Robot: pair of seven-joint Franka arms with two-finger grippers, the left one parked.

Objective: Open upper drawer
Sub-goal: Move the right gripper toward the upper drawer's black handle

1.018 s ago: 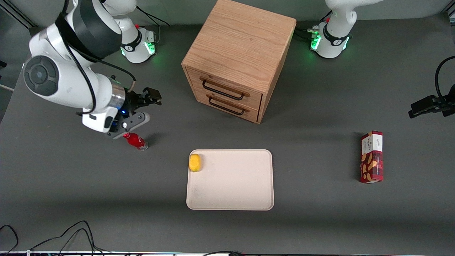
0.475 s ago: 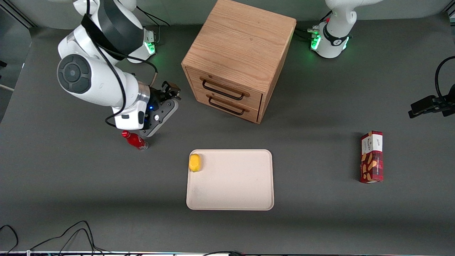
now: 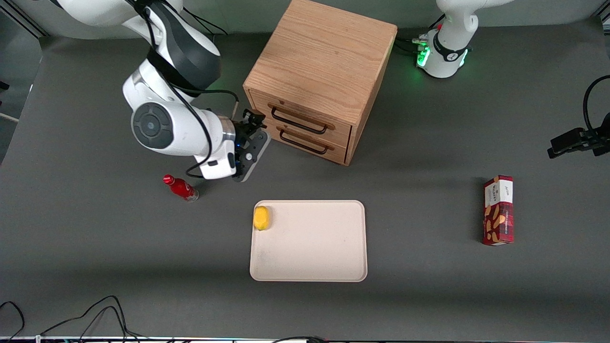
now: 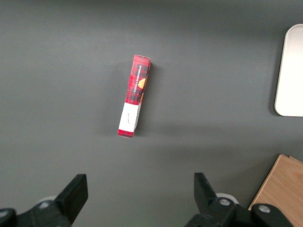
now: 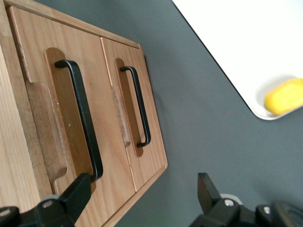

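The oak cabinet (image 3: 324, 62) stands at the back of the table, both drawers shut flush. The upper drawer (image 3: 333, 120) carries a thin black wire handle (image 3: 298, 121); the lower drawer (image 3: 331, 148) sits just under it. My right gripper (image 3: 259, 129) hovers open at the cabinet's front corner toward the working arm's end, level with the drawer fronts and holding nothing. In the right wrist view the upper drawer (image 5: 99, 85) and its handle (image 5: 83, 118) are close ahead. One finger of the gripper (image 5: 142, 191) lies just in front of that handle's end, not touching it.
A red bottle (image 3: 181, 188) lies on the table near the arm. A cream tray (image 3: 310, 267) holds a yellow item (image 3: 261, 217), nearer the front camera than the cabinet. A red snack box (image 3: 498, 209) lies toward the parked arm's end.
The right arm has swung from above the red bottle toward the cabinet. The gripper now sits beside the drawer fronts. Both drawers stayed shut.
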